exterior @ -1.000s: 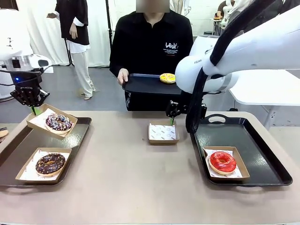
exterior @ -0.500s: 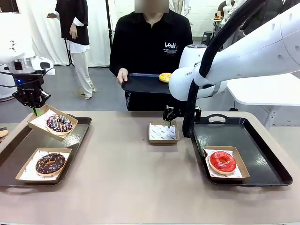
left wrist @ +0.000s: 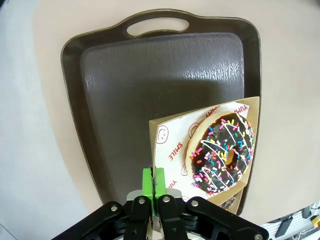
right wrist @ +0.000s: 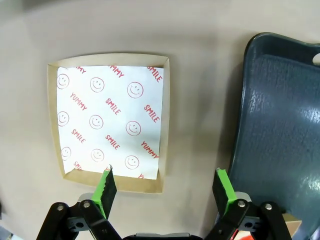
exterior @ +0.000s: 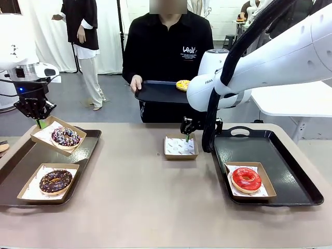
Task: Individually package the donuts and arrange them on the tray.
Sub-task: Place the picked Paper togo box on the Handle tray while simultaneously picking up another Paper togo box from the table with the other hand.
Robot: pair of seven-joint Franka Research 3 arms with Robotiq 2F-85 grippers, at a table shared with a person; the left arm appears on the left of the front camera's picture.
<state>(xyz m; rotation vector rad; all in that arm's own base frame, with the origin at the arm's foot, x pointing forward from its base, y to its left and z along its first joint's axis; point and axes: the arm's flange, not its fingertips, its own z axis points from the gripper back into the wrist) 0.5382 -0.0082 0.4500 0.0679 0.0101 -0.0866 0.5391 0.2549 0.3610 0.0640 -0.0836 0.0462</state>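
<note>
- empty box (exterior: 181, 146): cardboard, lined with white paper printed with red smiley faces; it sat in the middle of the table (exterior: 145, 207) with nothing in it.
- right gripper (right wrist: 165, 182): hung just above the near edge of the empty box, jaws spread wide and holding nothing. One green pad was over the box's rim, the other over bare table between the box and the right tray.
- right tray (exterior: 290, 176): black, with a handle; it lay just to the right of the empty box.
- red donut (exterior: 246, 179): glossy, in its own lined box on the right tray, to the right of the empty box and nearer the robot.
- left tray (exterior: 15, 171): black; it lay well to the left of the empty box.
- left gripper (left wrist: 154, 180): far to the left of the empty box, jaws pinched tight on one corner of the tilted box.
- tilted box (exterior: 45, 130): cardboard, paper-lined, slanting over the far end of the left tray.
- sprinkled donut (exterior: 65, 136): brown glaze, coloured sprinkles and white drizzle; it lay inside the tilted box.
- dark donut (exterior: 55, 180): in a flat lined box at the near end of the left tray, left of the empty box and nearer the robot.
- yellow donut (exterior: 182, 85): on a held tray (exterior: 155, 93), black, beyond the empty box; a person's hand (exterior: 136, 83) gripped that tray's left edge.
</note>
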